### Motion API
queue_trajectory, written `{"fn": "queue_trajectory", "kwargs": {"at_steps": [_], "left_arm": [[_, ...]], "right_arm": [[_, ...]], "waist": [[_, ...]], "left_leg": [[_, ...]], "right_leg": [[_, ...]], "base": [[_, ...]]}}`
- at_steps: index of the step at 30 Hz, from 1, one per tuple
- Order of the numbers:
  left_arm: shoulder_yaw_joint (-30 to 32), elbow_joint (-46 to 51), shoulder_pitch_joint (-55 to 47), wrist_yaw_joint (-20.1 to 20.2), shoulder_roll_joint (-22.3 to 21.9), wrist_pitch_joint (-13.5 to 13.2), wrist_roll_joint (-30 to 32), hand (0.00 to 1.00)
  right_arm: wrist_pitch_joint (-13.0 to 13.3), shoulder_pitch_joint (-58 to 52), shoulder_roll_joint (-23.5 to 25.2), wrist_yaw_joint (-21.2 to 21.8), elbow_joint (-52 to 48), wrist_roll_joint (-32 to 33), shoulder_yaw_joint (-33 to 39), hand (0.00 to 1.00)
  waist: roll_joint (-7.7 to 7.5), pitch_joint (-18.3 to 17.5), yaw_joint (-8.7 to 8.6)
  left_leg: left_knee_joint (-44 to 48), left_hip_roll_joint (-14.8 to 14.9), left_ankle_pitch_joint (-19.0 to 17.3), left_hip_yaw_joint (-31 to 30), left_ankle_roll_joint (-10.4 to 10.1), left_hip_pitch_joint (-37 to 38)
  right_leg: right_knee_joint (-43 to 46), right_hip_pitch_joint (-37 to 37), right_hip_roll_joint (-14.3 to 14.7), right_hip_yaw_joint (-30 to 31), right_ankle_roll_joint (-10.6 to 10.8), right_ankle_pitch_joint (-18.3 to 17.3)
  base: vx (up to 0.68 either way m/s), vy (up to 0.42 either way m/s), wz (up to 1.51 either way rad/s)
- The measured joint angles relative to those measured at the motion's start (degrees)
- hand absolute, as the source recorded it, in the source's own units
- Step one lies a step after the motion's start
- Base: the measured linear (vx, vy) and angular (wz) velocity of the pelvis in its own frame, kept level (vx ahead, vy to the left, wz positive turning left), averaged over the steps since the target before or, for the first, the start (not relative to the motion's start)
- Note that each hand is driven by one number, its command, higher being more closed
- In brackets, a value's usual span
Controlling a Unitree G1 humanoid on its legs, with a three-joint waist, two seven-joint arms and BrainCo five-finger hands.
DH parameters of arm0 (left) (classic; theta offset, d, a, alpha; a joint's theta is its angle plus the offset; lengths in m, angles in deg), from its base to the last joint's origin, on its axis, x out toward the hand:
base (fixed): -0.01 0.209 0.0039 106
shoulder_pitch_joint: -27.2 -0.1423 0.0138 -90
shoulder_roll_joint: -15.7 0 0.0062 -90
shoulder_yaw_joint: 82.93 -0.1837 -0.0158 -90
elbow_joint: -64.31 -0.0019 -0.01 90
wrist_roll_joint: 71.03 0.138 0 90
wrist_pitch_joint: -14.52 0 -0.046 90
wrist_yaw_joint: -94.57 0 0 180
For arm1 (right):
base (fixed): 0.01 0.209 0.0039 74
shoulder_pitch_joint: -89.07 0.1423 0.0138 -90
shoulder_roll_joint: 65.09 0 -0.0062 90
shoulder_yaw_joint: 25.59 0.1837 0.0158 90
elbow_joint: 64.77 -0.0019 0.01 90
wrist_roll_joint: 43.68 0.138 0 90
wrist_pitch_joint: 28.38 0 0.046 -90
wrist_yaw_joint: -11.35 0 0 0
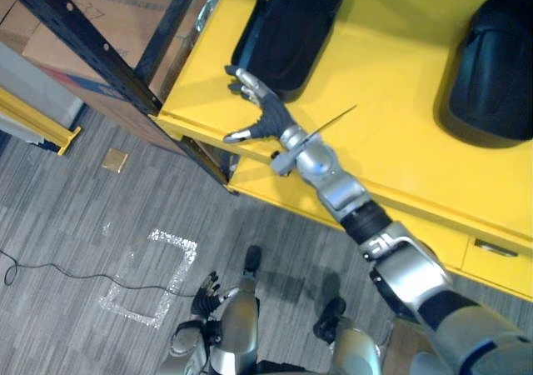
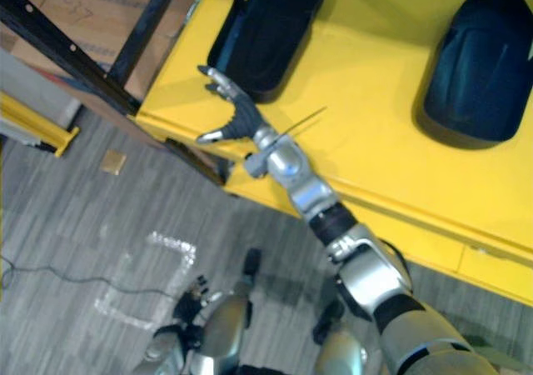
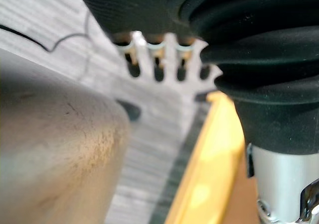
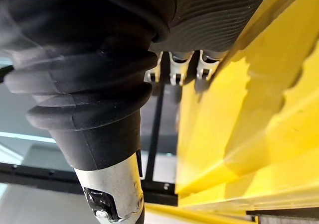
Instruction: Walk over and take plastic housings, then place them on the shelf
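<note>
While reaching over yellow shelf [image 1: 391, 92] with right hand [image 1: 268, 118], holds nothing: fingers [image 1: 240, 77] splayed, tips just beside near end of plastic housing [image 1: 291, 25], flat on shelf, long axis pointing away; left hand [image 1: 205, 292] low, fingers relaxed.

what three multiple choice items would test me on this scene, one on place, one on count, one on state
1. Where is the right robot hand? A on the floor; B over the yellow shelf, beside a black housing; C inside a cardboard box.
2. How many black housings lie on the shelf? A one; B two; C four.
3. How is that robot hand? A shut on a housing; B shut on a box; C open, holding nothing.
Answers: 1 B, its arm reaches over the shelf's edge. 2 B, a second housing lies further right. 3 C, fingers spread, thumb apart.
</note>
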Motion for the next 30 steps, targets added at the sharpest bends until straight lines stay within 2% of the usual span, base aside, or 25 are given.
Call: {"fn": "queue_trajectory", "kwargs": {"at_steps": [8, 12, 15, 19, 25, 27, 30], "left_arm": [[-0.3, 0.7, 0.0, 0.0, 0.0, -0.1, -0.1, 0.0], [-0.3, 0.7, 0.0, 0.0, 0.0, -0.1, -0.2, 0.0], [-0.4, 0.6, 0.0, 0.0, -0.1, -0.1, -1.5, 0.0], [-0.5, 0.6, 0.0, 0.1, -0.6, -0.2, -1.9, 0.0], [-0.4, 0.4, 0.0, 0.5, -0.6, -0.7, -1.9, 0.0], [-0.4, 0.0, 0.0, 1.1, -0.6, -1.3, -1.7, 0.0], [-0.3, -0.2, 0.0, 1.4, -0.5, -2.7, -1.2, 0.0]], "right_arm": [[2.5, 0.1, 0.1, -5.0, 0.5, 0.0, 3.7, 0.0], [4.3, 0.3, 0.1, -6.7, 0.5, -0.6, 4.0, 0.0], [4.5, 1.3, 0.3, -8.3, 0.6, -2.1, 4.1, 0.0], [4.5, 3.4, 0.6, -8.7, 2.6, -3.1, 4.1, 0.0], [4.9, 3.5, 0.7, -8.6, 2.6, -3.3, 3.9, 0.0], [6.8, 3.5, 0.7, -8.7, 2.4, -4.2, 3.5, 0.0], [7.6, 3.4, 0.9, -10.2, -1.8, -5.1, 1.7, 0.0]], "waist": [[0.09, 0.0, 1.09], [0.19, 0.1, 1.13], [0.69, 0.3, 1.2], [1.75, 0.9, 1.38], [1.77, 0.9, 1.38], [1.75, 0.9, 1.35], [1.0, 1.3, 0.95]], "left_leg": [[0.0, 0.0, 0.0, 0.0, 0.0, 0.0], [0.0, 0.0, 0.0, 0.0, 0.0, 0.0], [0.0, 0.0, 0.0, 0.0, 0.0, 0.0], [0.0, 0.0, 0.0, 0.0, 0.0, -0.1], [0.0, 0.0, 0.0, -0.1, 0.0, -0.3], [0.0, 0.1, 0.0, -0.1, 0.0, -0.3], [0.0, 0.3, 0.0, 0.2, 0.0, 0.5]], "right_leg": [[0.1, 0.0, 0.0, 0.0, 0.1, 0.0], [0.1, 0.0, 0.0, 0.0, 0.0, 0.0], [0.1, 0.0, 0.0, 0.0, 0.0, 0.0], [0.2, -0.2, 0.0, 0.0, -0.1, -0.2], [0.4, -0.5, 0.0, 0.0, 0.1, -0.3], [0.4, -0.5, 0.0, 0.0, 0.1, -0.3], [0.0, 0.3, 0.3, 0.2, 0.1, -0.3]], "base": [[-0.01, -0.046, 0.0], [-0.01, -0.04, 0.0], [-0.01, -0.041, 0.0], [0.0, -0.008, 0.0], [0.0, 0.0, 0.0], [0.0, 0.0, 0.0], [0.0, 0.0, -0.04]]}}
